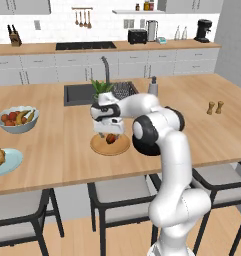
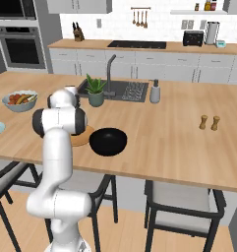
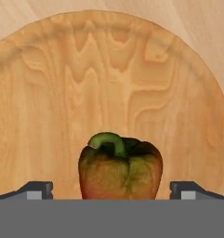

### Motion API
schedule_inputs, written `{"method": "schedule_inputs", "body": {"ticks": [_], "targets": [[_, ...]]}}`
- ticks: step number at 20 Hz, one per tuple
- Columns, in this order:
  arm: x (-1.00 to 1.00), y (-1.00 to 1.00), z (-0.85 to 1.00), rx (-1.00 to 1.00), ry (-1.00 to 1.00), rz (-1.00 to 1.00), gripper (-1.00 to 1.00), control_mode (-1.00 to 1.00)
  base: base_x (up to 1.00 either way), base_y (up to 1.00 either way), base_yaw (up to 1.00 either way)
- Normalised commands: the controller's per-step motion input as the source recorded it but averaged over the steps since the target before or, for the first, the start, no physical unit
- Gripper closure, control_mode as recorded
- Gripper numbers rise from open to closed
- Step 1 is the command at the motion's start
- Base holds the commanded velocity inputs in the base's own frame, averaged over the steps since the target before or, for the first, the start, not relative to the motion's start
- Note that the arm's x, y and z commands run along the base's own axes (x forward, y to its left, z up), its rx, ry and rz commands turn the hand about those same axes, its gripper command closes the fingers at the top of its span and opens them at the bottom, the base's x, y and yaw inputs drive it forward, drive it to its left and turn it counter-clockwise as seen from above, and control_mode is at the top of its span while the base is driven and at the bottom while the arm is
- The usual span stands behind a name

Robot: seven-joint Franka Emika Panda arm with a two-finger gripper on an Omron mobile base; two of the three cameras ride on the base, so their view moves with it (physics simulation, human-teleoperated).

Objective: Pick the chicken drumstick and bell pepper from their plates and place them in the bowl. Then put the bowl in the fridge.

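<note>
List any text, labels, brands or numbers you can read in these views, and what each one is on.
None is readable.
The toaster, coffee machine and soap bottle carry no legible marking.
The bell pepper, wooden plate and black bowl are plain.

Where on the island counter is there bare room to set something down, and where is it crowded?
Bare wood lies between the black bowl and the salt and pepper shakers, and between the fruit bowl and the wooden plate. It is crowded around the sink, with plant and soap bottle, and over the bell pepper.
</note>
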Motion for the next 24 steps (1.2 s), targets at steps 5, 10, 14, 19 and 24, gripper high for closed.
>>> {"method": "schedule_inputs", "body": {"ticks": [5, 10, 14, 19, 24], "targets": [[0.11, 0.01, -0.16, 0.0, -0.1, -0.02, -1.0, -1.0, 0.0, 0.0, 0.0], [0.0, 0.0, -0.27, 0.0, -0.06, -0.05, -1.0, -1.0, 0.0, 0.0, 0.0], [-0.04, 0.0, -0.31, 0.0, -0.04, -0.04, -1.0, -1.0, 0.0, 0.0, 0.0], [-0.14, 0.0, -0.39, 0.0, -0.01, -0.02, 1.0, -1.0, 0.0, 0.0, 0.0], [-0.08, 0.0, -0.06, 0.0, -0.04, -0.01, 1.0, -1.0, 0.0, 0.0, 0.0]]}}
